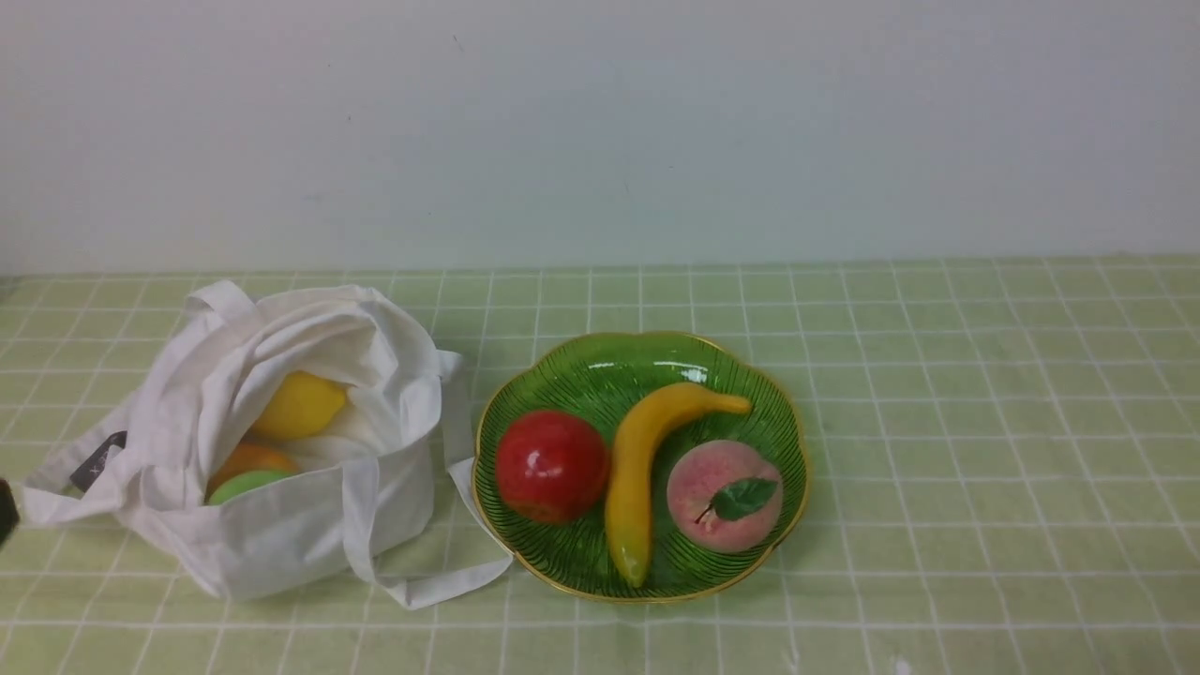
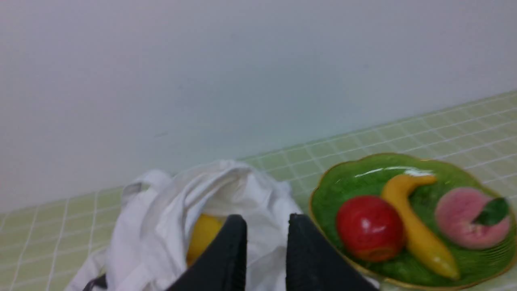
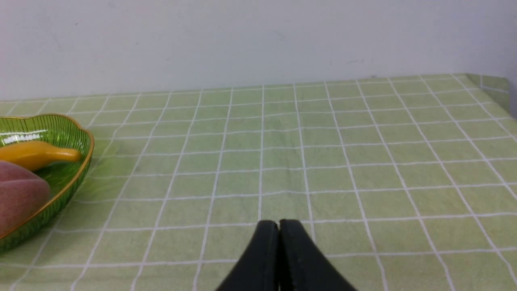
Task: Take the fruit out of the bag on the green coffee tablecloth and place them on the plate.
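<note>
The white bag [image 1: 281, 525] lies open on the left of the green tablecloth [image 1: 937, 422]. In it show a yellow lemon [image 1: 298, 405], an orange fruit [image 1: 251, 457] and a light green fruit [image 1: 246, 486]. The green plate [image 1: 600, 375] beside it holds a red apple [image 1: 551, 465], a yellow banana [image 1: 637, 469] and a pink peach [image 1: 712, 487]. In the left wrist view my left gripper [image 2: 266, 226] is nearly shut, above the bag [image 2: 258, 194] near the lemon [image 2: 202, 236]. My right gripper [image 3: 278, 223] is shut and empty over bare cloth, right of the plate [image 3: 60, 133].
A white wall runs along the table's back edge. The bag's strap [image 1: 422, 586] loops on the cloth in front of the plate's left rim. The bag's dark label [image 1: 97, 460] faces left. The cloth's right edge [image 3: 490, 83] drops off at the far right.
</note>
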You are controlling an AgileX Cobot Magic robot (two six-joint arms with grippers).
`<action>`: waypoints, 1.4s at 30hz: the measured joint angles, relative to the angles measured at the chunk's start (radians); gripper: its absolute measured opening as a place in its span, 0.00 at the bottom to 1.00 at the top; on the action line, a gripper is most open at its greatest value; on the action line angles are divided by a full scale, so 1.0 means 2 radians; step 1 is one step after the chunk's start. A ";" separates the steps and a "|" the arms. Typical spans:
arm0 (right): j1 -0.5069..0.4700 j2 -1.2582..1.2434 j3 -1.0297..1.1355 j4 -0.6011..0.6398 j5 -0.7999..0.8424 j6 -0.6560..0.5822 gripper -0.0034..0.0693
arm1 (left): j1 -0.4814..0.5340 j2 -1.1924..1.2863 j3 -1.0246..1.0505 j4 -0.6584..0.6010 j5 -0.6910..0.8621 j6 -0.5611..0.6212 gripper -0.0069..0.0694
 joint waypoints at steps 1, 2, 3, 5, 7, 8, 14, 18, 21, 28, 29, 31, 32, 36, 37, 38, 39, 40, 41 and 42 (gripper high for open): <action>0.000 0.000 0.000 0.000 0.000 0.000 0.03 | 0.002 -0.003 0.007 0.000 -0.006 0.000 0.26; 0.000 0.000 0.000 0.000 0.000 0.000 0.03 | 0.015 -0.024 0.054 0.001 -0.021 0.000 0.26; 0.000 0.000 0.000 0.000 0.000 0.000 0.03 | 0.022 -0.033 0.072 0.001 -0.027 0.000 0.26; 0.000 0.000 0.000 0.000 0.000 0.000 0.03 | 0.038 -0.068 0.142 0.004 -0.034 0.000 0.26; 0.000 0.000 0.000 0.000 0.000 0.000 0.03 | 0.046 -0.090 0.179 0.004 -0.035 0.000 0.26; 0.000 0.000 0.000 0.000 0.000 0.000 0.03 | 0.049 -0.096 0.196 0.004 -0.035 0.000 0.26; 0.000 0.000 0.000 0.000 0.000 0.000 0.03 | 0.073 -0.105 0.226 -0.005 -0.046 -0.013 0.26; 0.000 0.000 0.000 0.000 0.000 0.000 0.03 | 0.081 -0.105 0.227 -0.008 -0.054 -0.020 0.26; 0.000 0.000 0.000 0.000 0.000 0.000 0.03 | 0.080 -0.105 0.228 -0.009 -0.057 -0.021 0.26; 0.000 0.000 0.000 0.000 0.000 0.000 0.03 | 0.045 -0.105 0.228 -0.009 -0.057 -0.017 0.26; 0.000 0.000 0.000 0.000 0.000 0.000 0.03 | 0.044 -0.105 0.228 -0.009 -0.057 -0.017 0.26; 0.000 0.000 0.000 0.000 0.000 0.000 0.03 | 0.044 -0.105 0.228 -0.008 -0.057 -0.017 0.26; 0.000 0.000 0.000 0.000 0.000 0.000 0.03 | 0.044 -0.105 0.228 -0.008 -0.058 -0.017 0.26; 0.000 0.000 0.000 0.000 0.000 0.000 0.03 | 0.044 -0.105 0.228 -0.008 -0.058 -0.017 0.26; 0.000 0.000 0.000 0.000 0.000 0.000 0.03 | 0.044 -0.105 0.228 -0.008 -0.058 -0.017 0.26; 0.000 0.000 0.000 0.000 0.000 0.000 0.03 | 0.044 -0.105 0.228 -0.008 -0.058 -0.017 0.26; 0.000 0.000 0.000 0.000 0.000 0.000 0.03 | 0.044 -0.105 0.228 -0.008 -0.058 -0.017 0.26; 0.000 0.000 0.000 0.000 0.000 0.000 0.03 | 0.044 -0.105 0.228 -0.008 -0.058 -0.017 0.26; 0.000 0.000 0.000 0.000 0.000 0.000 0.03 | 0.044 -0.105 0.228 -0.008 -0.058 -0.017 0.26; 0.000 0.000 0.000 0.000 0.000 0.000 0.03 | 0.044 -0.105 0.228 -0.008 -0.058 -0.017 0.26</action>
